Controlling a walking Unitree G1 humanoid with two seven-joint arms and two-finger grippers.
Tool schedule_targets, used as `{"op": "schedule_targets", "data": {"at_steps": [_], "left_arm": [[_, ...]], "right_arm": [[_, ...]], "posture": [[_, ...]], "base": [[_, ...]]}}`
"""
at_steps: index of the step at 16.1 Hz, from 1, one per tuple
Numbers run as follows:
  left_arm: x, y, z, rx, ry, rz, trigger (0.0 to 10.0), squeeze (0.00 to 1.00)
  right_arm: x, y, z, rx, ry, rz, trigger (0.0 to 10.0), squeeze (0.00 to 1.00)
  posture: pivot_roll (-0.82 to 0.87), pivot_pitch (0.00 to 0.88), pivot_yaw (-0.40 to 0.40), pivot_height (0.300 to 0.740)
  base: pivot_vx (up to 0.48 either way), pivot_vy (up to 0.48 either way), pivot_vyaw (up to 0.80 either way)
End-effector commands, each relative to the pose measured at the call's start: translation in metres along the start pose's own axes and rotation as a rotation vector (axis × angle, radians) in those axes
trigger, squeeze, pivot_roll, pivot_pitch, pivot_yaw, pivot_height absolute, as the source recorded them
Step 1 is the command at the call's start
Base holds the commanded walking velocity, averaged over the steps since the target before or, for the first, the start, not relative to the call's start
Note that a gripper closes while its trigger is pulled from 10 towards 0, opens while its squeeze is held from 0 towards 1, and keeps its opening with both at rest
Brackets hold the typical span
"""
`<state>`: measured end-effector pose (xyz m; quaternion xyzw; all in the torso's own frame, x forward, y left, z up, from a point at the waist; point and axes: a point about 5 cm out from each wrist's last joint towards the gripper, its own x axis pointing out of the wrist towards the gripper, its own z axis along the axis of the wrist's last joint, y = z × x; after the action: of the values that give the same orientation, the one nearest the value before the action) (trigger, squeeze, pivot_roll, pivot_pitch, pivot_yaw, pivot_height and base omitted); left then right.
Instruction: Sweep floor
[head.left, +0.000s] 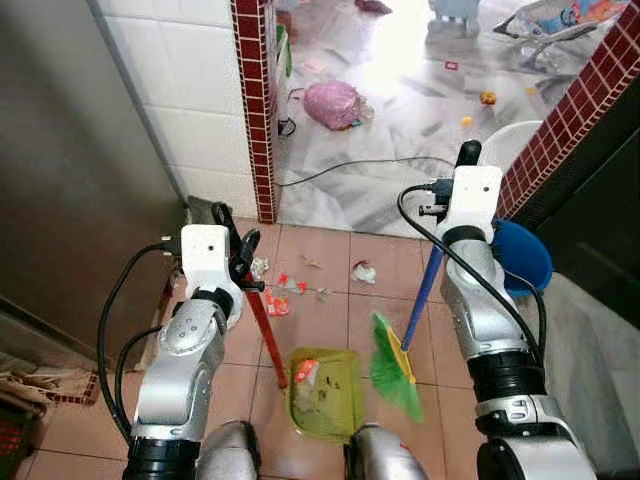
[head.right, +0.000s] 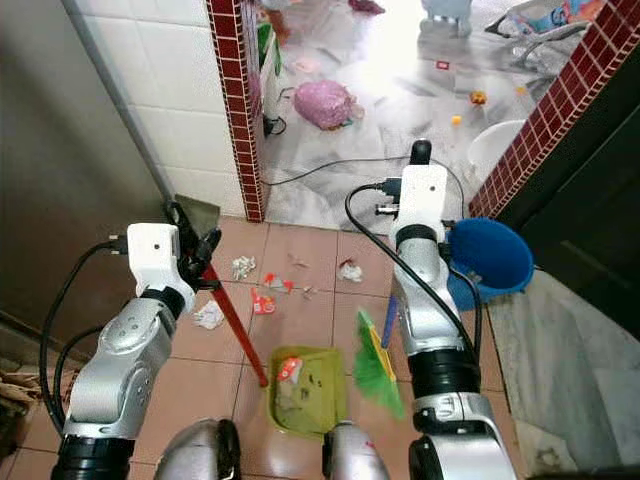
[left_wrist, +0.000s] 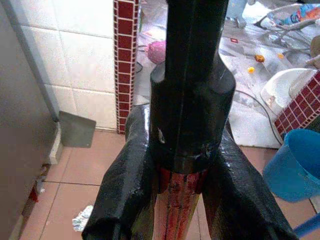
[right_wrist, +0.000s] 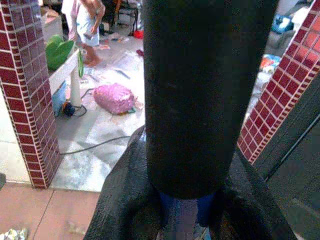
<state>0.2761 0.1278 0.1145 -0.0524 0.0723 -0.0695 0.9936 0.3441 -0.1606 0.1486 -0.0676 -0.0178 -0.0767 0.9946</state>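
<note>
Tiled floor (head.left: 320, 320) is carrying the green dustpan (head.left: 326, 394) at lower centre; left gripper (head.left: 243, 262) fingers are clamping its red handle (head.left: 266, 335), right gripper (head.left: 452, 203) fingers are clamping the broom (head.left: 396, 362) beside it.

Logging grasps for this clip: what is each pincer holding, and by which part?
Left pincer is shut on the dustpan's red handle, near its black top end. Right pincer is shut on the broom's blue stick, at its black upper grip.
</note>
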Motion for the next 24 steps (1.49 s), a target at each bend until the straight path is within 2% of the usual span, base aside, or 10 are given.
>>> {"op": "schedule_targets", "data": {"at_steps": [1, 14, 18, 20, 24], "left_arm": [[0.000, -0.003, 0.013, -0.009, -0.051, -0.021, 10.0, 0.00], [0.002, -0.004, 0.015, -0.034, -0.058, -0.035, 10.0, 0.00], [0.001, -0.006, 0.014, -0.040, -0.059, -0.042, 10.0, 0.00], [0.001, -0.006, 0.014, -0.041, -0.058, -0.044, 10.0, 0.00], [0.002, -0.006, 0.014, -0.041, -0.058, -0.045, 10.0, 0.00]], "right_arm": [[0.000, -0.006, -0.003, -0.014, 0.017, -0.027, 10.0, 0.00], [0.002, -0.011, -0.007, -0.050, 0.036, -0.060, 10.0, 0.00], [0.001, -0.011, -0.008, -0.060, 0.042, -0.059, 10.0, 0.00], [0.001, -0.013, -0.013, -0.067, 0.077, -0.070, 10.0, 0.00], [0.000, -0.014, -0.014, -0.075, 0.068, -0.066, 10.0, 0.00]], "posture": [[-0.01, 0.119, -0.036, 0.740], [-0.01, 0.110, -0.033, 0.740], [-0.01, 0.108, -0.033, 0.740], [-0.01, 0.106, -0.033, 0.740], [-0.01, 0.101, -0.034, 0.740]], "base": [[0.000, 0.000, -0.80], [0.000, 0.000, -0.79], [0.000, 0.000, 0.00], [0.000, 0.000, -0.72], [0.000, 0.000, -0.71]]}}
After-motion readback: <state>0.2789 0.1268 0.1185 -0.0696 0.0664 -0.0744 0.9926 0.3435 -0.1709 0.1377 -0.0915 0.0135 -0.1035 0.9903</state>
